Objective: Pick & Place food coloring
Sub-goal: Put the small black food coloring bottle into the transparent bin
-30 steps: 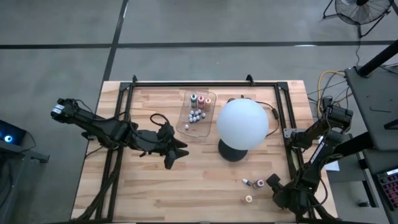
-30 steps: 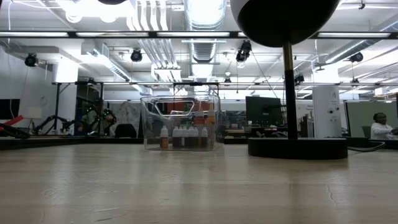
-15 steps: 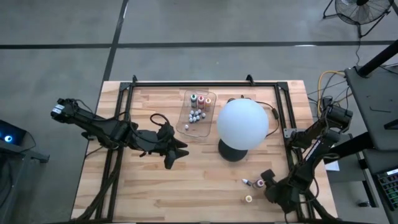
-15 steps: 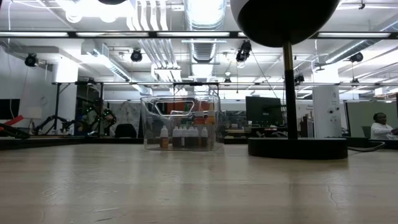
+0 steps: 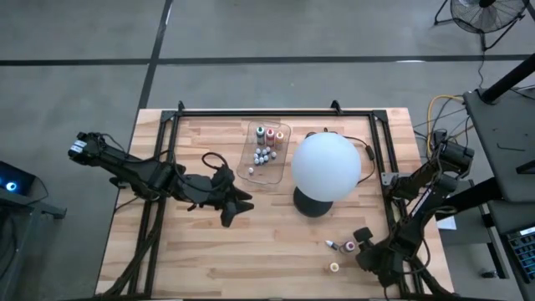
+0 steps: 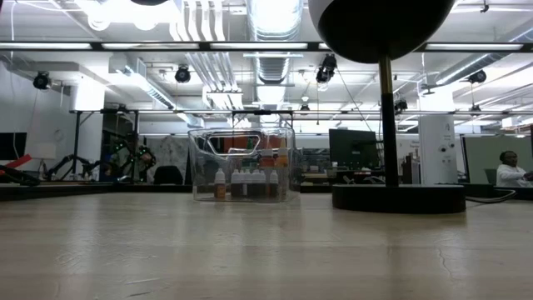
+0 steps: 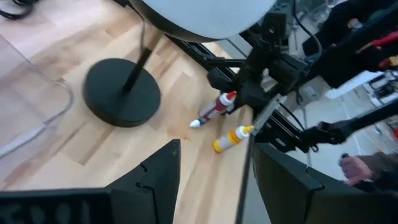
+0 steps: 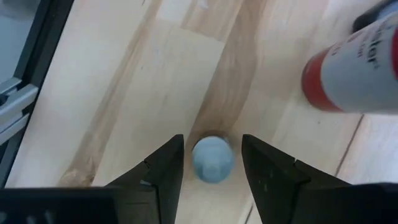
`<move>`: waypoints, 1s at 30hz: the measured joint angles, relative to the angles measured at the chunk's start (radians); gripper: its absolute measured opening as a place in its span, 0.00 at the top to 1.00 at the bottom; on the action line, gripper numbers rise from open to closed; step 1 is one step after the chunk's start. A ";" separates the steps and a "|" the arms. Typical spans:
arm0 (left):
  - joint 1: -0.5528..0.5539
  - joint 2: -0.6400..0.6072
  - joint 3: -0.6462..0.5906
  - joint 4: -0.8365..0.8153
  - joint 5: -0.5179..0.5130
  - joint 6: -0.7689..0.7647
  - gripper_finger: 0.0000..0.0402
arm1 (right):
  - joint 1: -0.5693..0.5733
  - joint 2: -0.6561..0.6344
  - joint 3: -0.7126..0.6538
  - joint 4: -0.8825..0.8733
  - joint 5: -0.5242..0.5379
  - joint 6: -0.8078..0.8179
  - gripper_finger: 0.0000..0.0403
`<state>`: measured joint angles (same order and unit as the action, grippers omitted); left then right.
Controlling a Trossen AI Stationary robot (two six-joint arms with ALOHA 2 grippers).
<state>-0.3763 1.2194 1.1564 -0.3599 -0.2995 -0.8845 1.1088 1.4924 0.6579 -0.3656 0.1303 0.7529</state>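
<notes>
Right wrist view: right pincer [image 8: 213, 163] fingers apart, straddling a white-capped vial [image 8: 212, 160], body hidden; red bottle [image 8: 354, 65] cut off beside. Left pincer [image 5: 236, 210] mid-bench, apart, empty. More vials in tray [image 5: 251, 164].

The wooden plank table [image 5: 201, 242] stands on a grey concrete floor [image 5: 75, 50] crossed by dark seams. A floor fan [image 5: 485, 15] sits at one far corner. Across the table, the room shows an open ceiling with ducts [image 6: 275, 17], bright strip lights [image 6: 125, 10], monitors [image 6: 350, 148] and a seated person [image 6: 508, 171] at the side.
</notes>
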 joint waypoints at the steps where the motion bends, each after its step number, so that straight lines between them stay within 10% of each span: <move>1: 0.000 0.000 0.000 0.002 0.011 -0.001 0.58 | 0.000 0.000 0.000 0.000 0.000 0.000 0.62; 30: 0.002 0.000 0.000 0.000 0.020 0.019 0.58 | 0.000 -0.001 -0.010 0.010 -0.024 0.031 0.51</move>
<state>-0.3748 1.2194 1.1564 -0.3595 -0.2791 -0.8654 1.1084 1.4918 0.6476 -0.3561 0.1066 0.7841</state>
